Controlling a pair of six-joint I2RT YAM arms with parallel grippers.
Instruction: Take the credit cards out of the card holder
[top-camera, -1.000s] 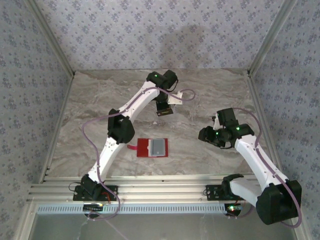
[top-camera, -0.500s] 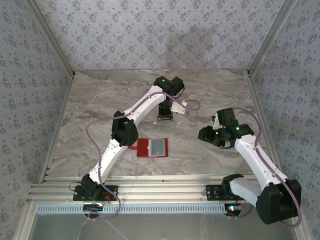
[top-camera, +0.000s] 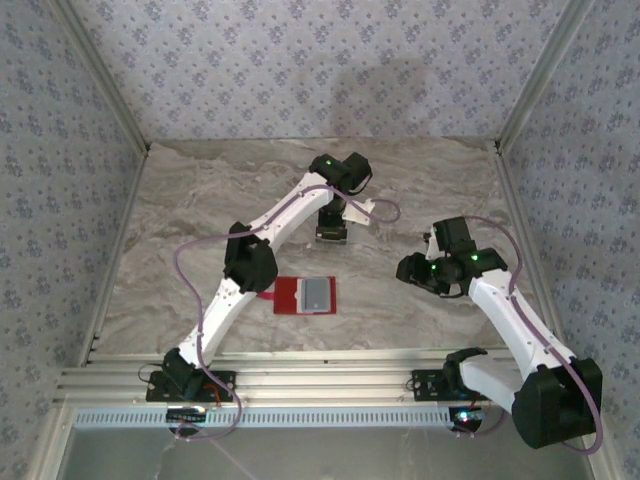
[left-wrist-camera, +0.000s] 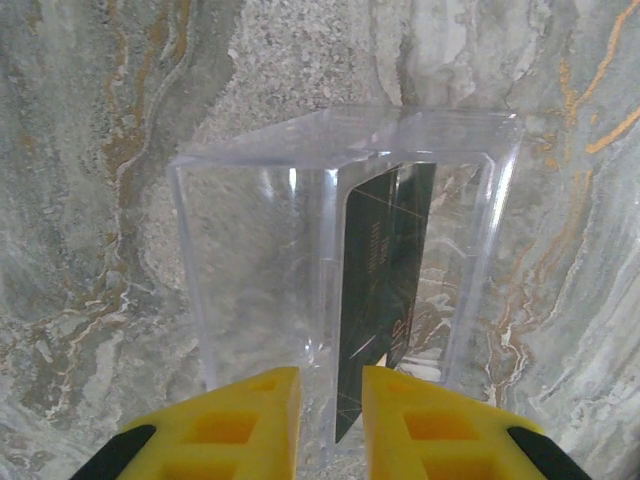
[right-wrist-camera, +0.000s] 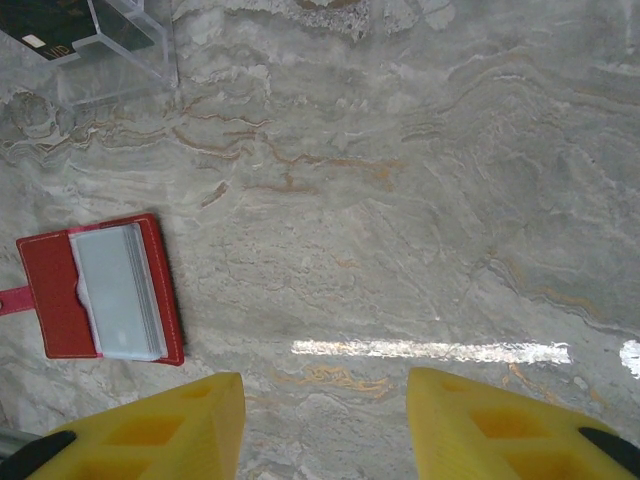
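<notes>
On a marble table (top-camera: 180, 220) walled in patterned paper, the left arm (top-camera: 285, 205) stretches to the far middle. The right arm (top-camera: 510, 310) bends over the right side.

A clear box (left-wrist-camera: 250, 270) stands beneath the left gripper (left-wrist-camera: 331, 385). Inside it a dark card (left-wrist-camera: 385, 270) leans on edge, its near end lying in the narrow gap between the yellow fingers (left-wrist-camera: 250, 410). The jaws are parted a little wider than the card and do not clamp it.

The red card holder (top-camera: 292, 296) lies flat on the table nearer the bases, well apart from the box. Its strap tab (top-camera: 265, 293) points left and a pale grey panel (right-wrist-camera: 120, 290) faces up.

The right gripper (right-wrist-camera: 325, 390) hovers over bare marble beside the holder, its jaws wide apart and empty.
</notes>
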